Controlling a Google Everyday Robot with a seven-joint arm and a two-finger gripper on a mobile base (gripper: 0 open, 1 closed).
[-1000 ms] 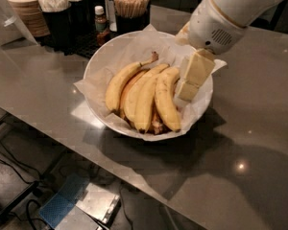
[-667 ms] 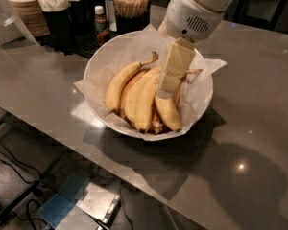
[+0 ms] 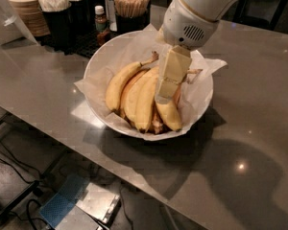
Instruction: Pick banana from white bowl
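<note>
Gripper [image 3: 162,97] at the fruit in the white bowl [image 3: 116,123], tip over the upper half of the banana [image 3: 171,115]; touching or still above, hard to say. Jaws showing as one pale block from this side, so no telling whether open or closed. Banana lying at the right of the bunch, on the crinkled paper [image 3: 209,68], pressed against a neighbouring banana [image 3: 144,99] on its left, with the slimmer banana [image 3: 119,83] further left again. Long axis running from the near rim up and away toward the far right: blunt end nearest the camera, low on the bowl's front wall; thin straight stem [image 3: 192,73] pointing out past the wrist toward the paper's right corner; curve bulging to the left. Step in hand, by the look of it: the grasp itself. To do it well, straddle the body across its width, not along its length, near the middle of the thick part, to stop it swinging nose-down on the lift. Work one jaw down into the seam with the neighbour rather than on top of that fruit, or risk pinching two at once. Close gently: soft skin, probably quick to bruise and to slip. Avoid catching the paper. Lift straight up first, clear of the rim, before heading out over the surface [image 3: 259,109]. Leave the stem alone: too thin to hold by.
</note>
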